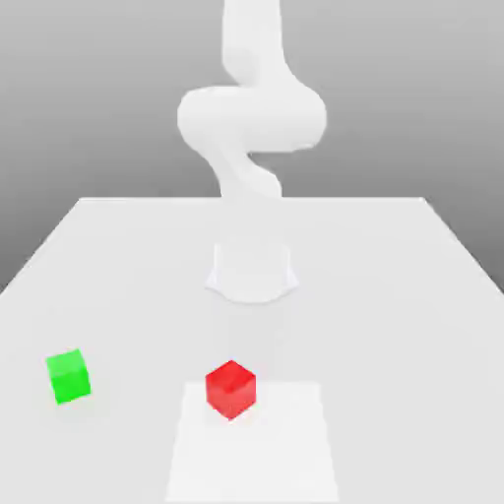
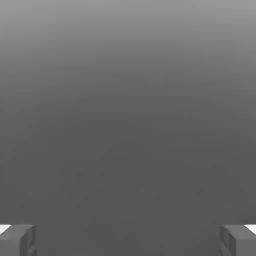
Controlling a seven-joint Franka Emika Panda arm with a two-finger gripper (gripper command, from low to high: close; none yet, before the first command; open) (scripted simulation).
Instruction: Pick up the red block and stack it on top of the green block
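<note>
Currently I am at the approach step: hand point(image 2: 128, 240) spread, empty. Next, I descend over the red block point(image 1: 230, 388) near the worktop's point(image 1: 394, 295) front edge.

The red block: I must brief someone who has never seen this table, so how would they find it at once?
Start at the white arm standing on the pale table. Come toward the near edge to a lighter square patch; the red block sits at its far edge. The only other cube, the green block, lies apart toward the exterior view's left.
</note>
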